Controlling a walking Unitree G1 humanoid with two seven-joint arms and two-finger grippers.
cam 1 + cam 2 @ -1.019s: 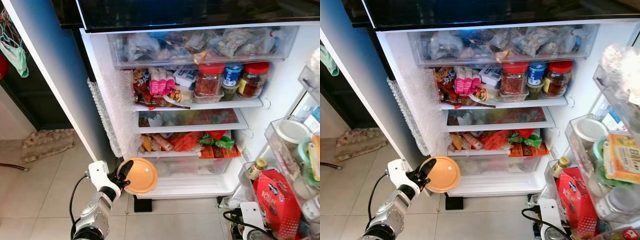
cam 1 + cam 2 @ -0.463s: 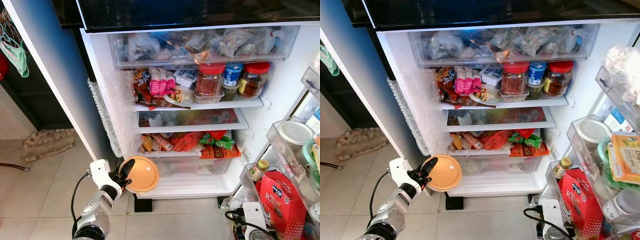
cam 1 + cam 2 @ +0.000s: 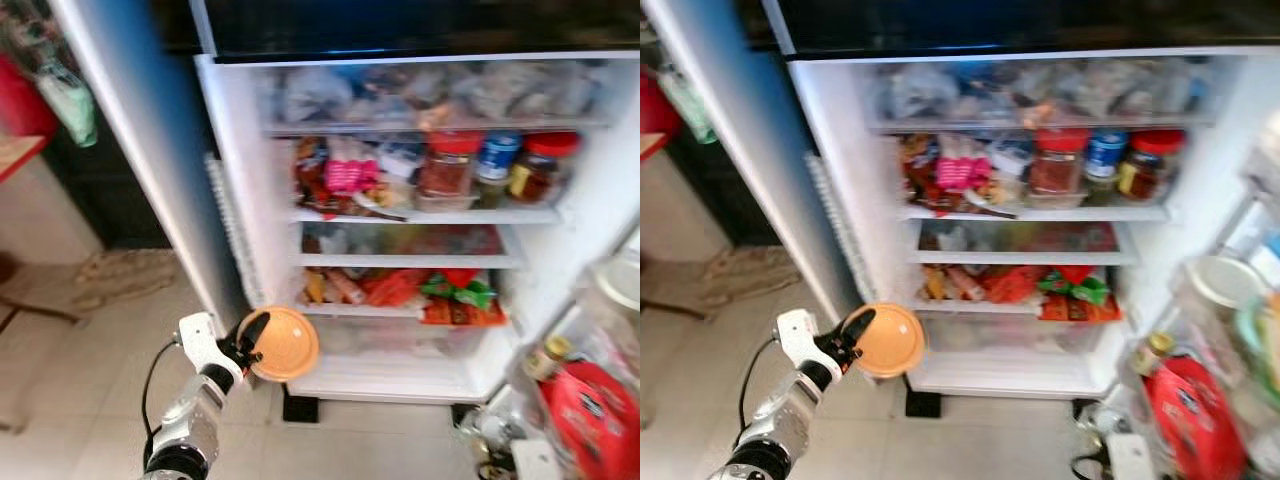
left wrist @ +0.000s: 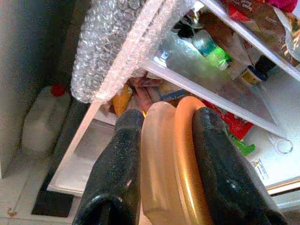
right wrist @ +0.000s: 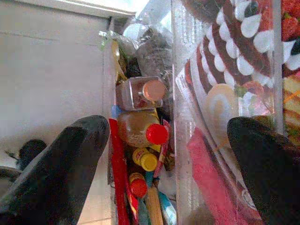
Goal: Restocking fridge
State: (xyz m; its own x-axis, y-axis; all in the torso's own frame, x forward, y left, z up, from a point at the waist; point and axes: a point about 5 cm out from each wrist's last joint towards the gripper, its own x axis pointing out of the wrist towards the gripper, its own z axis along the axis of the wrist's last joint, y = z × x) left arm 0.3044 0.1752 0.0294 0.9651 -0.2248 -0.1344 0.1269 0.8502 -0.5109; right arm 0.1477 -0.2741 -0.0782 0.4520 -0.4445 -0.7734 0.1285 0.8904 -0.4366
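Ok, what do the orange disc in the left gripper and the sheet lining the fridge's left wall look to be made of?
The orange disc looks like smooth, slightly glossy plastic, probably a container lid: it has a raised rim and soft highlights. It sits between the jaws of the left gripper. The sheet is clear bubble wrap, with rows of small air pockets.

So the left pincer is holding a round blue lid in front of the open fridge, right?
Not quite: the lid is orange, not blue. The left pincer does hold it in front of the open fridge, as the left eye and left wrist views show.
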